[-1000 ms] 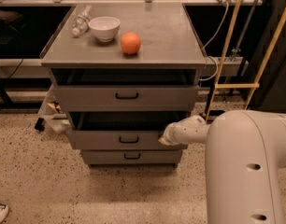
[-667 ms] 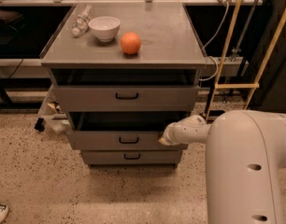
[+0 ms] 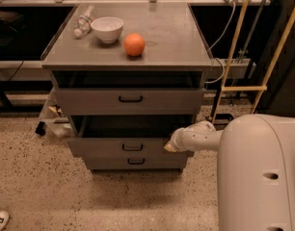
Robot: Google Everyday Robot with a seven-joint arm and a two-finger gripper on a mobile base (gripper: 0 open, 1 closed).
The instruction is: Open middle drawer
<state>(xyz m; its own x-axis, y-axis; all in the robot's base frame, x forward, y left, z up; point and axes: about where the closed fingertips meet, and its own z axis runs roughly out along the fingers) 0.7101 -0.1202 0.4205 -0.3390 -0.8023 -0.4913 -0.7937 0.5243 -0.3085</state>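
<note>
End effector [image 3: 169,147] (partly hidden) at middle drawer [image 3: 99,148] front.

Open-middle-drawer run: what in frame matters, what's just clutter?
Job: wide grey metal middle drawer, partly out; its small black loop handle; robot gripper at that drawer front's right end.
Lying about: round white bowl, round orange fruit, clear plastic bottle, all on the grey cabinet top.

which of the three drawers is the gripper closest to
The middle drawer: the gripper sits at the right end of its front, below the top drawer and above the lowest drawer.
</note>
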